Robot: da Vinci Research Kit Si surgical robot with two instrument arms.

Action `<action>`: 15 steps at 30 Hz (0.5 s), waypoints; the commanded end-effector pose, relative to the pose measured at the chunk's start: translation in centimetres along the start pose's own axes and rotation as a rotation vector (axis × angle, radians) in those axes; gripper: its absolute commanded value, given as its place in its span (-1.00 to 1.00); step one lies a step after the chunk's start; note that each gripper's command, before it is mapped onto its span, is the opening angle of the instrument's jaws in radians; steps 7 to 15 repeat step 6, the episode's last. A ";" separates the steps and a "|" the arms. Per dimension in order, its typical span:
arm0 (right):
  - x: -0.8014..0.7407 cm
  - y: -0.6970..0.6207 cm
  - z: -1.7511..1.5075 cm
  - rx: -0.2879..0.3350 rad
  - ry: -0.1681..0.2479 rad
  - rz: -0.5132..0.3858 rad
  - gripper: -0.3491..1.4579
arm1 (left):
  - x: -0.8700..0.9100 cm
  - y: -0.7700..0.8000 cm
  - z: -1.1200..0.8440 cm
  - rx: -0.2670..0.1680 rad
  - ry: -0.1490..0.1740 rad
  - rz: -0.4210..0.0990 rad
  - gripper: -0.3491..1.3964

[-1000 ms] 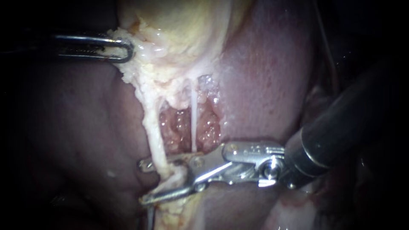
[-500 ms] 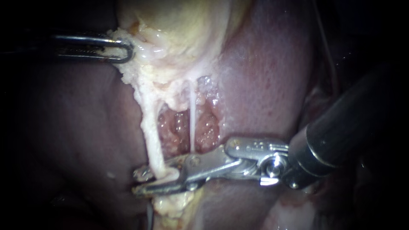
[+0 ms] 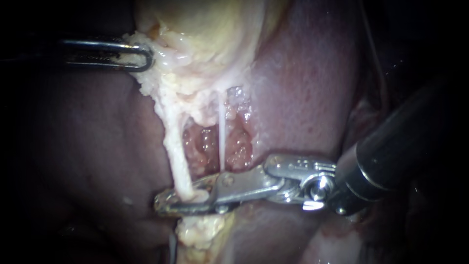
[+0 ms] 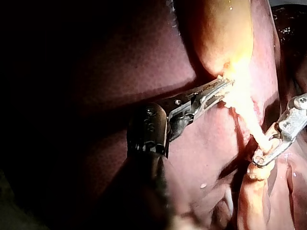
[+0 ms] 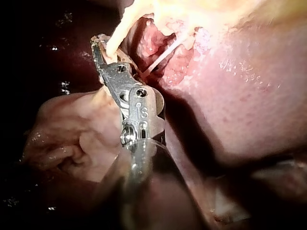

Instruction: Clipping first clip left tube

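The left tube (image 3: 177, 159) is a thick pale strand running down from the gallbladder (image 3: 205, 39). My right instrument (image 3: 164, 204) comes in from the right, and its jaws press together on the low end of that tube from both sides. The same grip shows in the left wrist view, jaws (image 5: 101, 50) on the tube (image 5: 116, 39), and beside my left instrument (image 4: 261, 157). The right tube (image 3: 222, 142) is a thin white strand, free of both instruments. My left instrument (image 3: 142, 57) is shut on pale tissue at the gallbladder's edge (image 4: 221, 88).
Dark red liver (image 3: 303, 88) lies to the right of the tubes and more liver (image 3: 88, 146) to the left. Raw, bumpy red tissue (image 3: 205, 146) shows between the two tubes. A pale fatty lump (image 3: 200, 232) hangs below the right instrument's jaws.
The right instrument's jaws, wide apart around the left tube a second ago, have closed onto it. The left instrument has kept its hold and place.
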 end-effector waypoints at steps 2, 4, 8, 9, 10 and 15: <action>-0.01 0.01 0.01 -0.001 0.000 0.005 -1.00 | 0.00 -0.01 0.00 0.000 0.000 0.000 -1.00; -0.03 0.01 0.01 -0.001 -0.001 0.004 -1.00 | 0.00 -0.01 0.00 0.000 0.000 0.000 -1.00; -0.07 0.02 0.03 -0.004 -0.001 0.001 -0.83 | 0.00 -0.02 0.00 0.000 0.000 0.000 -1.00; -0.07 0.02 0.03 -0.004 -0.001 0.001 -0.83 | 0.00 -0.02 0.00 0.000 0.000 0.000 -1.00; -0.07 0.02 0.03 -0.004 -0.001 0.001 -0.83 | 0.00 -0.02 0.00 0.000 0.000 0.000 -1.00; -0.07 0.02 0.03 -0.004 -0.001 0.001 -0.83 | 0.00 -0.02 0.00 0.000 0.000 0.000 -1.00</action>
